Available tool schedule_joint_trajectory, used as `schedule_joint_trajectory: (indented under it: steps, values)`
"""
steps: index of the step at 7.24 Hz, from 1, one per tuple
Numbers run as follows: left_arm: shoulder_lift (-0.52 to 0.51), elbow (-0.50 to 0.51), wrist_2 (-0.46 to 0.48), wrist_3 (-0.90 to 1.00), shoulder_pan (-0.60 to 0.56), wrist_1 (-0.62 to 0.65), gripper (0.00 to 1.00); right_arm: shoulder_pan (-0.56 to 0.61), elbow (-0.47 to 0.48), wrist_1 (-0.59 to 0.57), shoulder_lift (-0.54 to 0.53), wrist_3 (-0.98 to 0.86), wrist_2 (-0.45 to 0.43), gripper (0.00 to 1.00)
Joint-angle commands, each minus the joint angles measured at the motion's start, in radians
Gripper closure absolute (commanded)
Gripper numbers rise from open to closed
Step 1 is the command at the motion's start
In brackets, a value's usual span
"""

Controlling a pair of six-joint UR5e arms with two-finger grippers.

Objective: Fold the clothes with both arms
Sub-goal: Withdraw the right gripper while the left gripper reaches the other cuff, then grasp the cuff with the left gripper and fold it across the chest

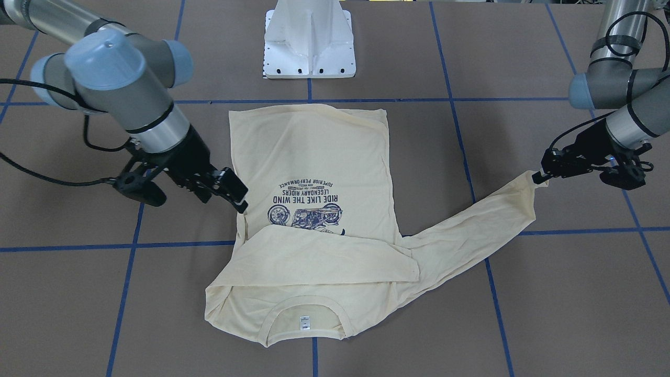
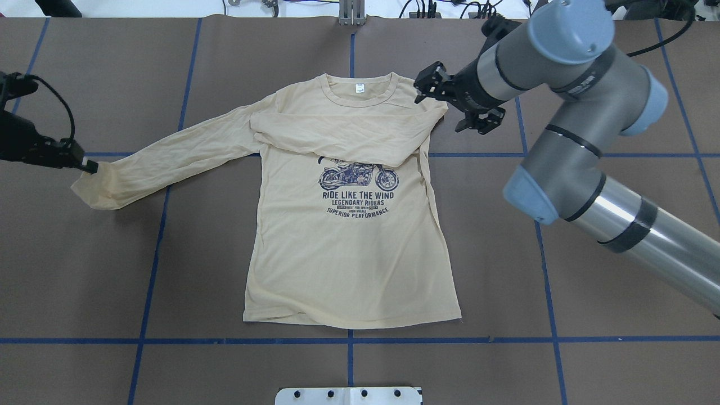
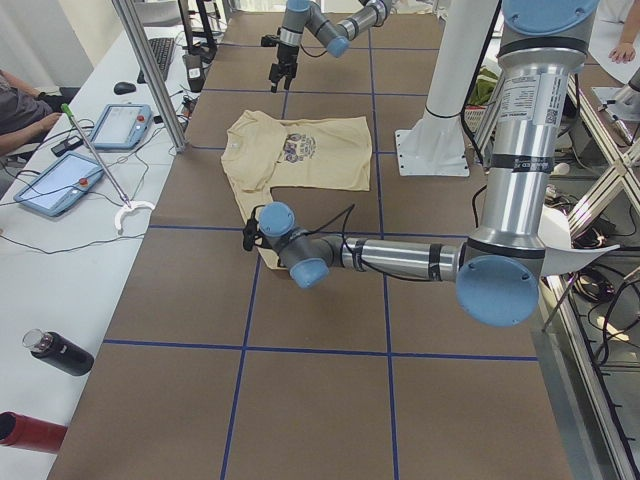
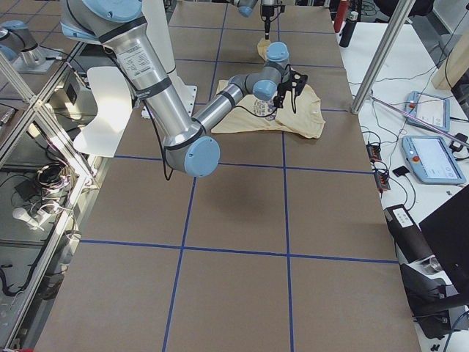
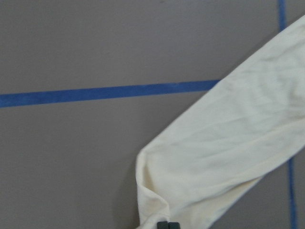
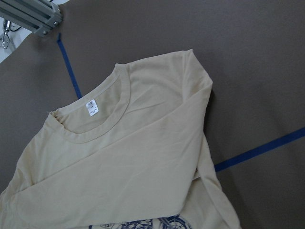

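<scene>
The pale cream-yellow shirt (image 2: 349, 253) lies flat, print up, with its collar (image 2: 360, 90) at the far side. One sleeve is folded across the chest (image 2: 337, 132). The other sleeve (image 2: 169, 163) stretches out to the overhead view's left. My left gripper (image 2: 85, 165) is shut on that sleeve's cuff, as the front view (image 1: 538, 177) and the left wrist view (image 5: 167, 225) also show. My right gripper (image 2: 444, 98) is open and empty, hovering well above the shirt's shoulder edge (image 1: 226, 198). The right wrist view shows the collar (image 6: 95, 112) and the folded sleeve below it.
The white pedestal (image 1: 310, 42) stands on the robot's side of the shirt's hem. Blue tape lines (image 2: 540, 339) cross the brown table. Tablets (image 3: 60, 182) and bottles (image 3: 60, 355) lie on a side bench. An aluminium frame post (image 6: 33, 16) stands beyond the collar.
</scene>
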Motion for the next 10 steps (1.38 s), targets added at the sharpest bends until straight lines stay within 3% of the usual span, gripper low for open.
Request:
schedule_joint_trajectory:
  steps: [1, 3, 5, 7, 10]
  values:
    - [-0.253, -0.01, 0.012, -0.39, 0.077, 0.014, 1.0, 0.091, 0.036, 0.003, -0.122, -0.121, 0.071, 0.01]
    - [-0.471, 0.061, 0.168, -0.635, 0.152, 0.029, 1.0, 0.148, 0.065, 0.006, -0.265, -0.292, 0.071, 0.01]
    - [-0.735, 0.224, 0.291, -0.804, 0.212, 0.035, 1.0, 0.173, 0.07, 0.021, -0.343, -0.385, 0.068, 0.01]
    - [-0.968, 0.431, 0.504, -0.886, 0.345, 0.08, 1.0, 0.173, 0.068, 0.026, -0.361, -0.387, 0.067, 0.01]
    - [-1.063, 0.617, 0.75, -0.904, 0.424, 0.045, 1.0, 0.174, 0.068, 0.027, -0.38, -0.388, 0.065, 0.01]
